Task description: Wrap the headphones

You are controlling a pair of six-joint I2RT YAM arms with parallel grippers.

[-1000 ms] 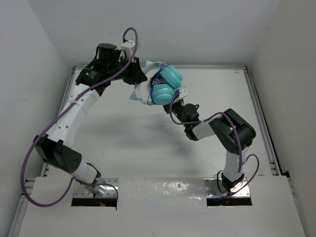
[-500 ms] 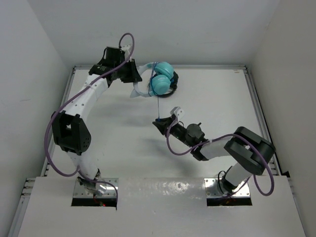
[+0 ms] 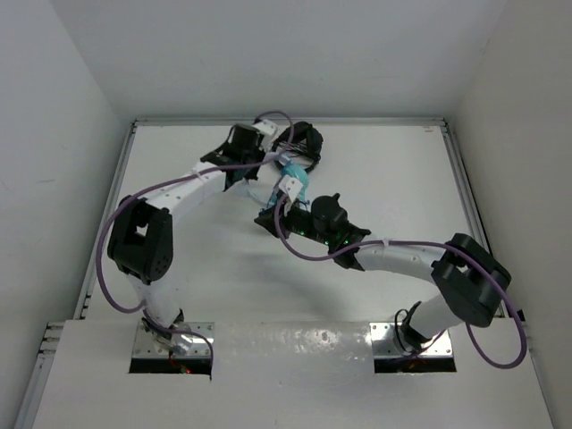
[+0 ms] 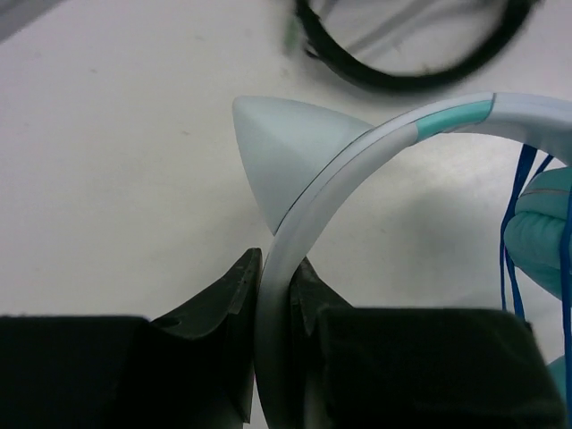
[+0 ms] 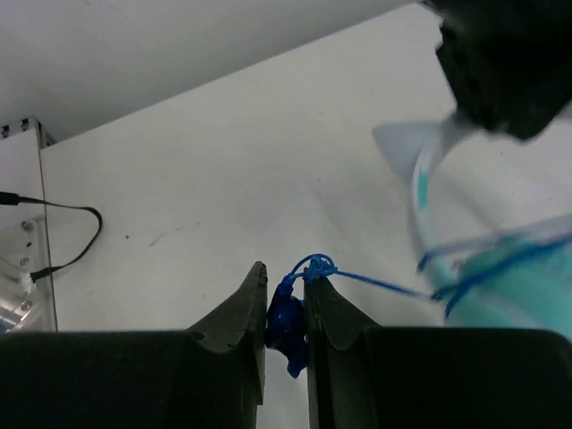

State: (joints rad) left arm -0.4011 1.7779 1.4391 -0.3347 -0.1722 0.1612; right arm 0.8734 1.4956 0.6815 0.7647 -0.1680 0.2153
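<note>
Left arm [image 3: 183, 189] reaching far forward, elbow bent, wrist angling right. Left gripper [image 4: 273, 268] clamping headband [image 4: 384, 138], fingers nearly meeting. Right arm [image 3: 407, 255] stretching leftward across centre, well above the table. Right gripper [image 5: 284, 277] pinching cable [image 5: 313, 265] between near-touching fingers. Both grippers sitting near each other.

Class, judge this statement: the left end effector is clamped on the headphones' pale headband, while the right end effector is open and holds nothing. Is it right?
Not quite. The right end effector is not open and empty: it is shut on the blue cable, as the right wrist view shows. The left end effector is clamped on the pale headband, as stated.
</note>
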